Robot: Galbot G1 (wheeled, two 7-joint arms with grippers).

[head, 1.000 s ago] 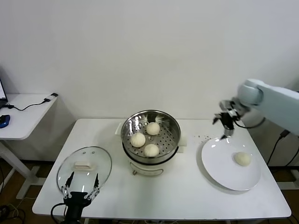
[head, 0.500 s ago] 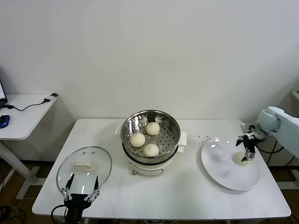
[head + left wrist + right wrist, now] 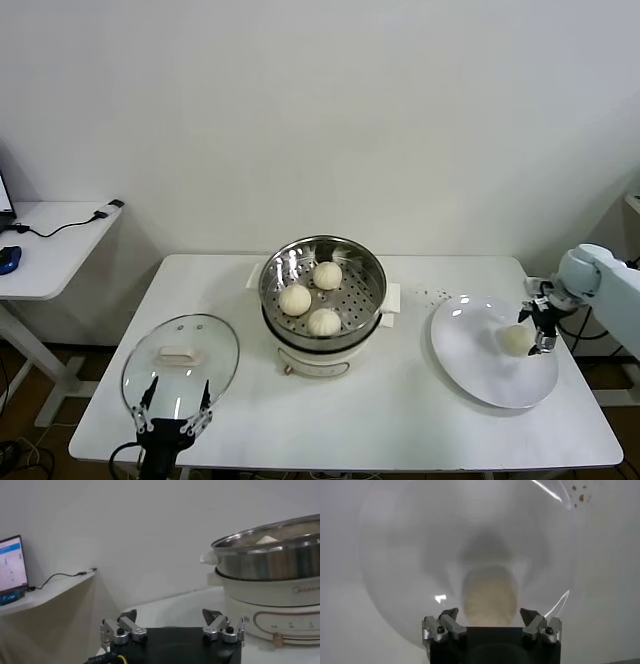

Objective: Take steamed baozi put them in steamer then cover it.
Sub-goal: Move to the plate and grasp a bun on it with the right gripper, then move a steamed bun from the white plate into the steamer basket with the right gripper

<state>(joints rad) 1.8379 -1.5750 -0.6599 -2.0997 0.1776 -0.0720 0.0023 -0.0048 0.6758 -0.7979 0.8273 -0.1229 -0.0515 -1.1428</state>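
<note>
The right gripper stands wide open, straddling the small round off-white dough bun without gripping it. The bun sits at three o'clock on the flat round white plate. The left gripper waits open.

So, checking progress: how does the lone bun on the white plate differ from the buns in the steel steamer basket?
The single off-white bun lies on the flat white plate, between the open right claw fingers; the three off-white buns sit untouched in the shiny perforated steamer basket. All look alike: round, smooth.

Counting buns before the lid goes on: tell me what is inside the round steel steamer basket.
Three off-white round buns lie on the perforated bottom of the shiny steel steamer basket. The near wall hides a strip of the floor, so anything there is unseen.
</note>
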